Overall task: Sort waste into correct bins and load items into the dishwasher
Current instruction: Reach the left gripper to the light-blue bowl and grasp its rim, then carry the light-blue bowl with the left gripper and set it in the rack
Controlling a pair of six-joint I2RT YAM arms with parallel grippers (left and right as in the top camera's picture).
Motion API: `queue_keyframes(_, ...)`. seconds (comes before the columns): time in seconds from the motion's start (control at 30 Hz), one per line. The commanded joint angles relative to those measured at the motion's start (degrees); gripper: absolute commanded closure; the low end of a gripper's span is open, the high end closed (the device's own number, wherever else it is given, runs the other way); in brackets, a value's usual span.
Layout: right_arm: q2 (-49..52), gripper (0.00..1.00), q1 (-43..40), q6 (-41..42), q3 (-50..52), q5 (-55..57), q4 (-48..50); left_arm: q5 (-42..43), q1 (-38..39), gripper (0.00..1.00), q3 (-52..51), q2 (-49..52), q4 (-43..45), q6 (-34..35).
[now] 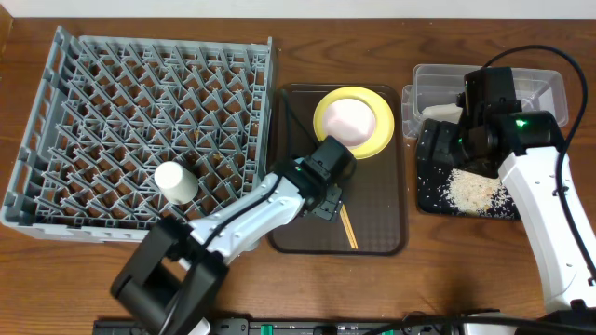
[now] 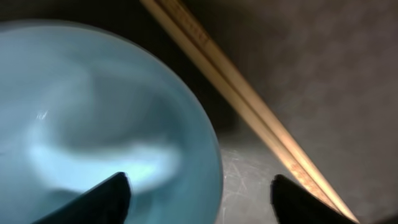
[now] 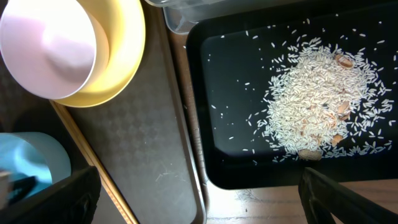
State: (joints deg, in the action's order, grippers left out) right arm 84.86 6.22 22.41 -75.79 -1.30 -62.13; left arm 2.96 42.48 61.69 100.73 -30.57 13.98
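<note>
My left gripper (image 2: 199, 190) hangs low over the small light-blue bowl (image 2: 93, 106), open. One finger (image 2: 99, 202) is over the bowl's inside, the other (image 2: 298, 202) outside its rim, close to the wooden chopsticks (image 2: 249, 102). From overhead the left gripper (image 1: 326, 200) hides the bowl. The yellow plate (image 1: 371, 140) carries a white bowl (image 1: 349, 118). A cream cup (image 1: 175, 181) lies in the grey dish rack (image 1: 140, 121). My right gripper (image 3: 199, 196) is open above the seam between the black tray (image 3: 211, 124), with its rice scraps (image 3: 317, 102), and the brown tray.
The brown serving tray (image 1: 382, 214) holds the plate, the bowls and the chopsticks (image 1: 348, 228). The clear tub (image 1: 489, 88) stands behind the black tray (image 1: 430, 191) and holds some white crumpled waste (image 1: 442, 112). The right arm reaches over both bins.
</note>
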Motion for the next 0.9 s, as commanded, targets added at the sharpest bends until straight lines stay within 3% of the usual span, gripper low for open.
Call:
queue_keyframes(0.0, -0.63, 0.01, 0.07, 0.90, -0.24, 0.59, -0.22, -1.09, 0.09, 0.40, 0.79, 2.34, 0.04, -0.63)
queue_keyframes(0.07, -0.63, 0.01, 0.07, 0.90, -0.24, 0.59, -0.26, -1.09, 0.09, 0.54, 0.79, 2.86, 0.04, -0.63)
queue_keyframes(0.2, -0.63, 0.01, 0.07, 0.90, -0.24, 0.59, -0.28, -1.07, 0.09, 0.67, 1.03, 1.79, 0.48, -0.61)
queue_keyframes(0.3, -0.63, 0.01, 0.07, 0.90, -0.24, 0.59, -0.28, -1.05, 0.09, 0.92, 1.55, -0.46, 0.48, -0.61)
queue_keyframes(0.67, -0.63, 0.02, 0.07, 0.90, -0.24, 0.59, -0.31, -0.83, -0.46, 0.92, 1.86, -15.63, 0.61, -0.63)
queue_keyframes(0.87, -0.63, 0.02, 0.07, 0.90, -0.24, 0.61, -0.31, -0.72, -7.54, 0.93, 1.86, -25.94, 1.40, -0.63)
